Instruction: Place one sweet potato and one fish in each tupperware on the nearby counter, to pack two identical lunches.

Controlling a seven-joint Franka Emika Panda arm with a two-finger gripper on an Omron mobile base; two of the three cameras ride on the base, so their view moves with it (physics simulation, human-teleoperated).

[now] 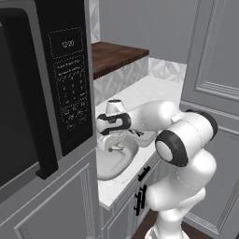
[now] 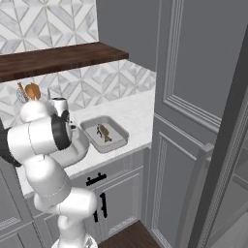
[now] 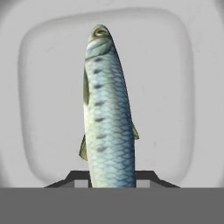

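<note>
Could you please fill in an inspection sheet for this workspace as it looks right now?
Surface: white marble-look counter over grey cabinet doors with black handles.
Job's things: pale silvery-green fish hangs over the rounder grey bowl-like tupperware; darker fish lies inside the rectangular grey tupperware.
Clutter: wooden utensil and whisk at the back by the wall.
Grippers: gripper shut on the pale fish, above the rounder container.
Cables: nothing seen.
Surroundings: black microwave with keypad at left, dark brown wooden shelf, patterned tile backsplash, tall grey panelled cabinet at right.
</note>
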